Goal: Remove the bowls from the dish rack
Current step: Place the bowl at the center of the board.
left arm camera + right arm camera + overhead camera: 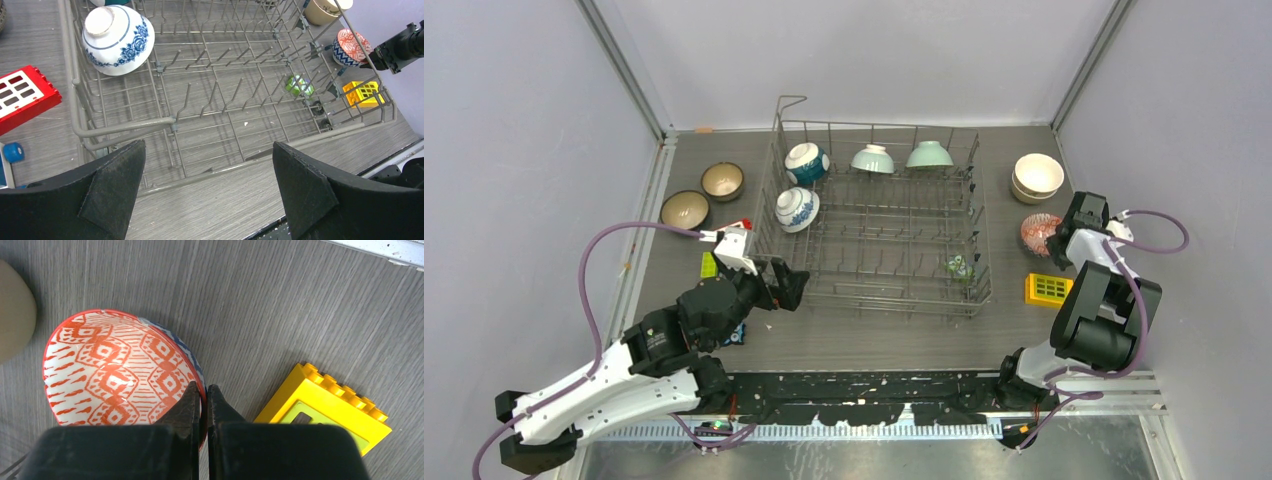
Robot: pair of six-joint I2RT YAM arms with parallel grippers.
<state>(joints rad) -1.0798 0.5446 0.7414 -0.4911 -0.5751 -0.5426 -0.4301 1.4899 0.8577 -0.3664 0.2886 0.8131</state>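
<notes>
- Sitting left of the dish rack (pixel 879 255), the nearer brown bowl (pixel 685 209) and the farther brown bowl (pixel 723 181) stand upright on the table (pixel 874 340).
- At the rack's near left corner, the left gripper (pixel 782 285) hovers with its jaws spread wide and nothing between them.
- Inside the rack, one blue-and-white bowl (pixel 797 209) lies tipped on its left side, and another blue-and-white bowl (pixel 807 162) lies behind it.
- Along the rack's far row, two mint bowls (pixel 873 159) rest upside down.
- Right of the rack, cream bowls (pixel 1037 177) stand stacked.
- Nearer, the right gripper (pixel 204 395) pinches the rim of the red-patterned bowl (pixel 115 370), beside a yellow block (pixel 325 407).
</notes>
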